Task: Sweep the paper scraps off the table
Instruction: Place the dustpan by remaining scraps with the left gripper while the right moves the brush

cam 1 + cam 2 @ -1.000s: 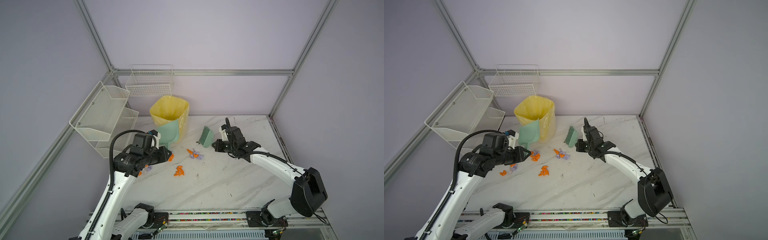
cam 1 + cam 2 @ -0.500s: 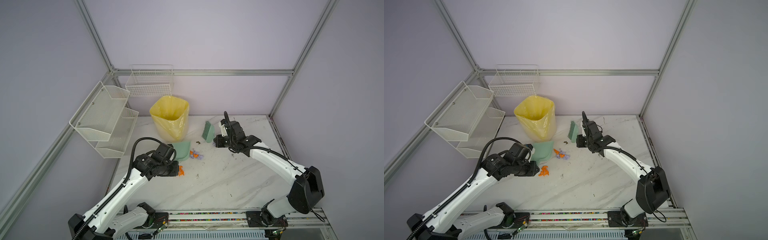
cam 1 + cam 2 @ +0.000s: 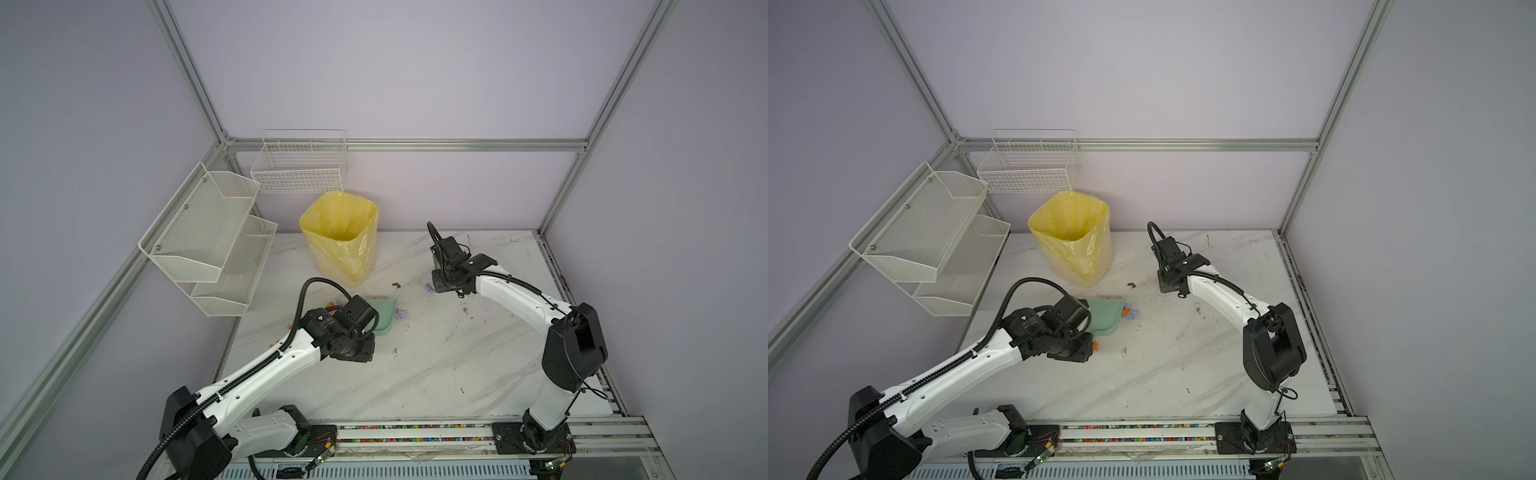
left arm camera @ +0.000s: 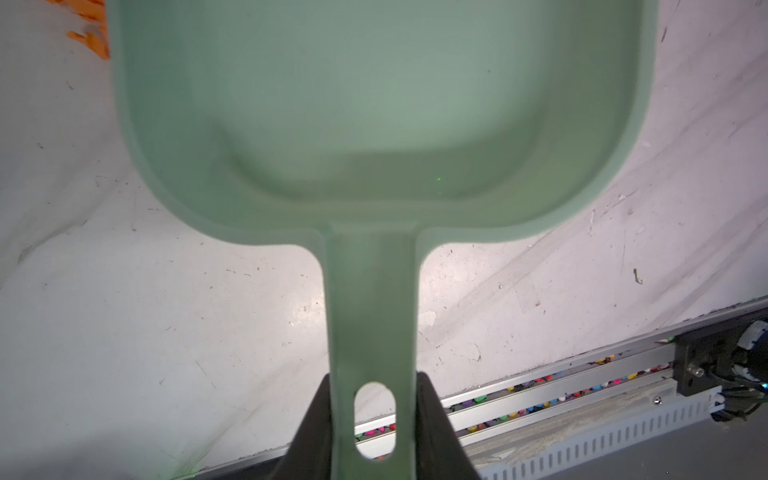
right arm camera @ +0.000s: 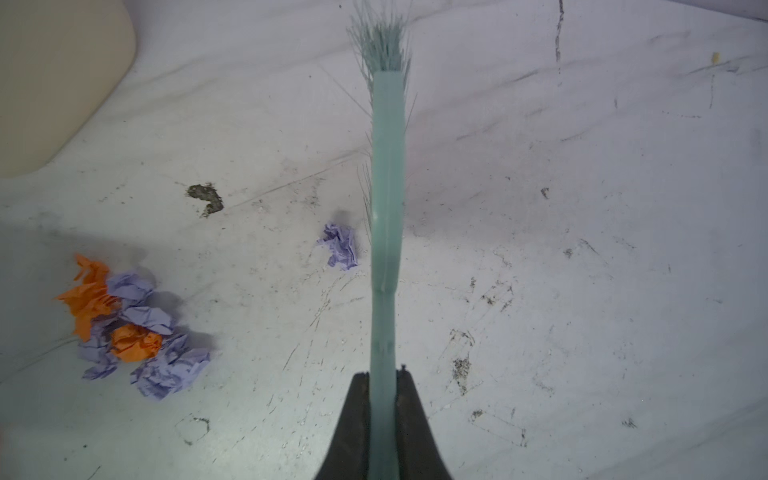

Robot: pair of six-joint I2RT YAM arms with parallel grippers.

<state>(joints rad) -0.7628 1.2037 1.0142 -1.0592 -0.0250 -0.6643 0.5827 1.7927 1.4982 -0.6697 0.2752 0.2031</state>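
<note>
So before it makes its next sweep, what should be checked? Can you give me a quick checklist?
1. The left gripper holds the dustpan by its handle: ok, shut on it.
2. The right gripper holds the brush by its handle: ok, shut on it.
3. Room in the dustpan: ok, the part in view is empty.
4. Dustpan lip flat on the table: cannot tell.
5. The paper scraps lie between brush and dustpan: ok for the pile; a lone lilac scrap lies right beside the brush.
6. No strays outside the sweep: not ok, an orange scrap lies beside the dustpan's outer wall, apart from the pile.
</note>
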